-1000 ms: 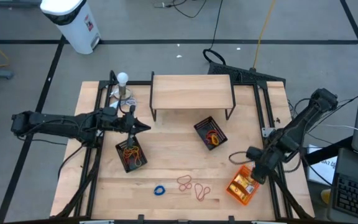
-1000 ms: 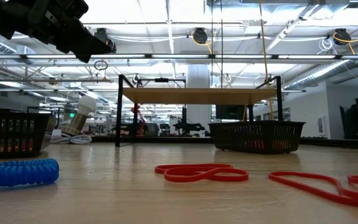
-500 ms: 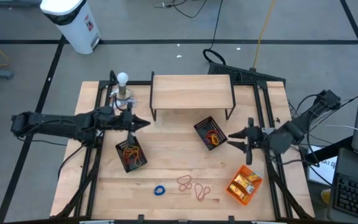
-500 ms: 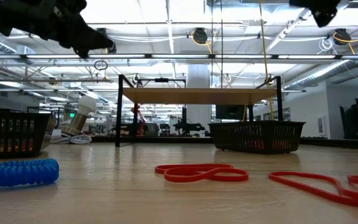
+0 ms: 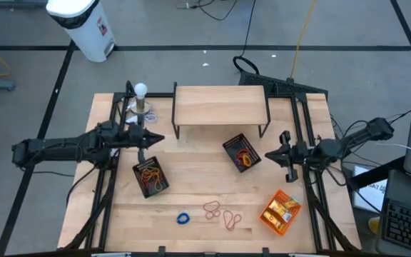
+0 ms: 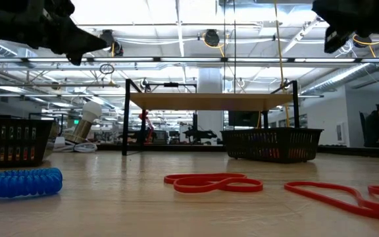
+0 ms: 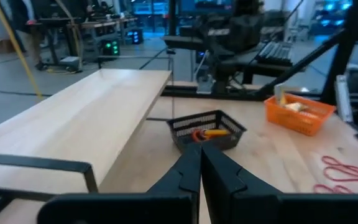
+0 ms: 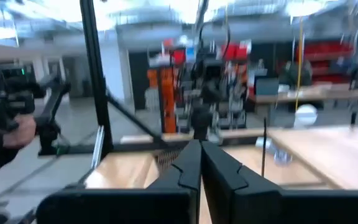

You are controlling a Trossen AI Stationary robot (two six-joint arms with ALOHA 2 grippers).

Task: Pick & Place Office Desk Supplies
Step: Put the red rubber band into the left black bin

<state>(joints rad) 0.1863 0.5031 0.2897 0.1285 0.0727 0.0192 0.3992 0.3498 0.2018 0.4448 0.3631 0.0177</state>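
Red rubber-band loops and a blue loop lie flat on the wooden table near its front edge; the low view shows the red loops and the blue loop close up. Yellow-and-white packets lie in the orange tray at the front right. My left gripper hangs shut above the table, beyond the left mesh tray. My right gripper is shut too, level in the air just right of the right mesh tray. Both wrist views show closed fingertips, left and right, with nothing between them.
Both black mesh trays hold orange and red bands. A wooden shelf on black legs stands at the table's far middle, and a small stand with a white ball at the far left. Black frame rails run along both table sides.
My right gripper has risen from over the orange tray, swung toward the far edge and levelled out, now pointing at the right mesh tray. My left gripper has drawn back a little toward the table's left and far edges. The supplies have stayed where they were.
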